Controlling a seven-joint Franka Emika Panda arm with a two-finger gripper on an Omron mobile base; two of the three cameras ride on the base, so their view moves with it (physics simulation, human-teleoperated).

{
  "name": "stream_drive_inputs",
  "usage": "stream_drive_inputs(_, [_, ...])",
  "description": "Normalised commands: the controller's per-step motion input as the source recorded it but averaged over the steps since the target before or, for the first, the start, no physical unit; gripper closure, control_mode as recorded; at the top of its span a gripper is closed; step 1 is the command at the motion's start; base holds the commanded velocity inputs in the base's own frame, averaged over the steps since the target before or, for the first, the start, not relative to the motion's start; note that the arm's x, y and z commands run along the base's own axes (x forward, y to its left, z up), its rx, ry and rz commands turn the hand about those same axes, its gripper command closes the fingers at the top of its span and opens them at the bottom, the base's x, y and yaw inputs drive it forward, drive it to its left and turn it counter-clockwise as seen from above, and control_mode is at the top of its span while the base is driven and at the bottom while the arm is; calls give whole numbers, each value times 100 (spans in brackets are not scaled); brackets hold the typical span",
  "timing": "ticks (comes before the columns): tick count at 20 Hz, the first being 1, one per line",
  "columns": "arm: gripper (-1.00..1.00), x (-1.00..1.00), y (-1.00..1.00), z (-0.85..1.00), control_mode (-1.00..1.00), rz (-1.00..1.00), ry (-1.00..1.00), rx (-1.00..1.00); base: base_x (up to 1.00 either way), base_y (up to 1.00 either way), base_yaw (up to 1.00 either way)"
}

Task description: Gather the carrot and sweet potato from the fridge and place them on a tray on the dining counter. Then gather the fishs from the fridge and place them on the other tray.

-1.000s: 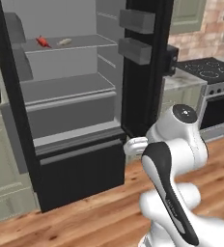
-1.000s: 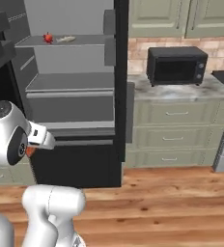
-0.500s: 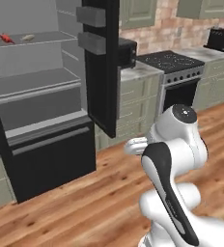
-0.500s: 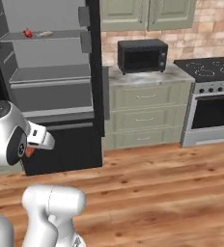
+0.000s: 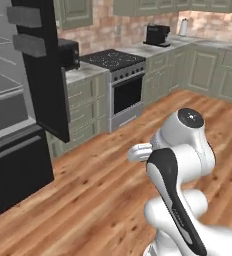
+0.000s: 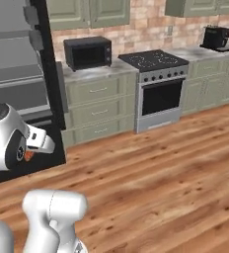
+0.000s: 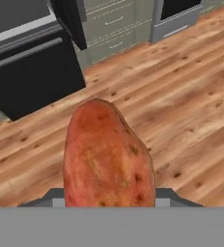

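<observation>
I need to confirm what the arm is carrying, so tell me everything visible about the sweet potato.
The sweet potato is a stubby reddish-orange oval with brownish mottling, darker specks and a rough, matte skin. In the hand view it stands on end, its rounded top tilted slightly left and its base hidden at the gripper, which is shut on it. It hangs above the wooden floor, touching nothing else, with the open black fridge behind it. The right base view shows a small orange patch of it beside the arm.

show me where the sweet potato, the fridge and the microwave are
sweet potato (image 7: 109,154), hand view, middle of its reddish skin.
fridge (image 5: 40,75), left base view, edge of its open black door.
microwave (image 6: 88,52), right base view, its dark front.
</observation>
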Motion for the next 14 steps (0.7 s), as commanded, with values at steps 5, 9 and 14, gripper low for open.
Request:
stream_drive_inputs(5, [100, 0, 0, 0, 100, 0, 0, 0, -51, -31, -47])
stream_drive_inputs(9, [100, 0, 0, 0, 100, 0, 0, 0, -49, -45, -43])
stream_drive_inputs(14, [100, 0, 0, 0, 100, 0, 0, 0, -44, -64, -37])
